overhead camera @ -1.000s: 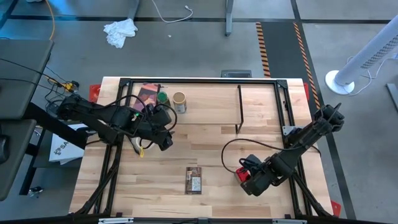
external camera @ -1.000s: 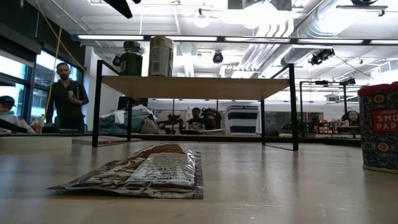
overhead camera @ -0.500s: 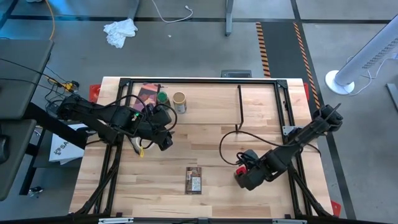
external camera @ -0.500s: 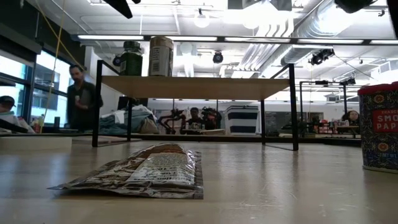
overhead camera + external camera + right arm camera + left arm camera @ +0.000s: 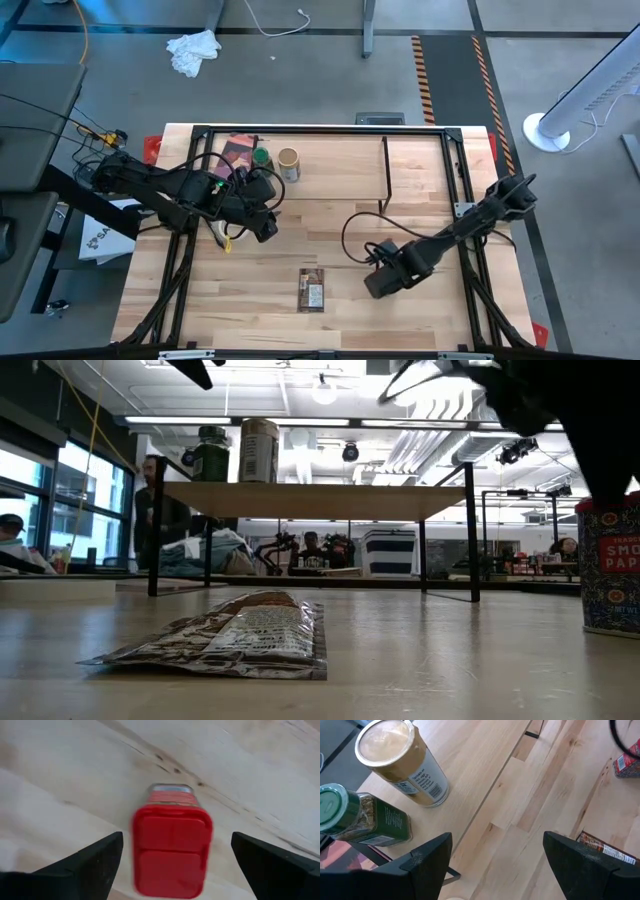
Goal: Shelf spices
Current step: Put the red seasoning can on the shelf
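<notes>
while my right arm stretches in from the table's point(image 5: 250, 300) right edge and bends low toward the middle, my right claw point(image 5: 378, 283) hangs over the red tin point(image 5: 171, 851), fingers spread wide on either side of it and clear of its walls. the tin stands upright on the table, lid up. my left arm lies folded across the left side, its left claw point(image 5: 262, 226) apart and holding nothing, near the shelf point(image 5: 310, 500). on that shelf the green-lidded jar point(image 5: 360, 817) and tan-lidded jar point(image 5: 402, 762) stand upright, side by side. the packet point(image 5: 313, 289) lies flat on the table's front, long axis front to back.
</notes>
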Tool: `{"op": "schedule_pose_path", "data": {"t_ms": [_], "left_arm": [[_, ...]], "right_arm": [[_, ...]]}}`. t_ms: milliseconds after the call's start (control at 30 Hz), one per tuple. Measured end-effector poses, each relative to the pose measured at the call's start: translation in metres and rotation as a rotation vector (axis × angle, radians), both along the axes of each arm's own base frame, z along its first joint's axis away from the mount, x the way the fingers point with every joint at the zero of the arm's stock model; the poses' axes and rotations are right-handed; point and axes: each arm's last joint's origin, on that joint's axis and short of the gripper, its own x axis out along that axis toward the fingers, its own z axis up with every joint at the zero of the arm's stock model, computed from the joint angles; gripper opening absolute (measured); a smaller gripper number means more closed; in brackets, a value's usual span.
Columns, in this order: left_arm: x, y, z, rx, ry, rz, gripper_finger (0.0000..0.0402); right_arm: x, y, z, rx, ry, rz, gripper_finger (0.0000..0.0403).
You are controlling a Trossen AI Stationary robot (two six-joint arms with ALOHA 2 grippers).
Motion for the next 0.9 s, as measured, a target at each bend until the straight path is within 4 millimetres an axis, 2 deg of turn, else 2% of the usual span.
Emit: {"op": "schedule_pose_path", "data": {"t_ms": [167, 433, 567, 733, 900], "left_arm": [[0.000, 0.000, 0.000, -0.003, -0.001, 0.005, 0.0310], [0.000, 0.000, 0.000, -0.002, -0.001, 0.005, 0.0310], [0.000, 0.000, 0.000, 0.003, -0.004, 0.008, 0.0310], [-0.004, 0.001, 0.008, 0.004, -0.050, -0.018, 0.0310], [-0.016, 0.005, 0.039, -0.011, -0.169, -0.042, 0.0310]], "right_arm": [[0.001, 0.002, -0.013, 0.006, 0.079, -0.019, 0.0369], [0.003, 0.003, -0.015, -0.016, 0.061, -0.043, 0.0363], [0.003, 0.003, -0.015, -0.017, 0.059, -0.043, 0.0319], [0.003, 0.003, -0.015, -0.017, 0.061, -0.019, 0.0208], [0.002, 0.004, -0.014, 0.011, 0.071, 0.018, 0.0204]]}}
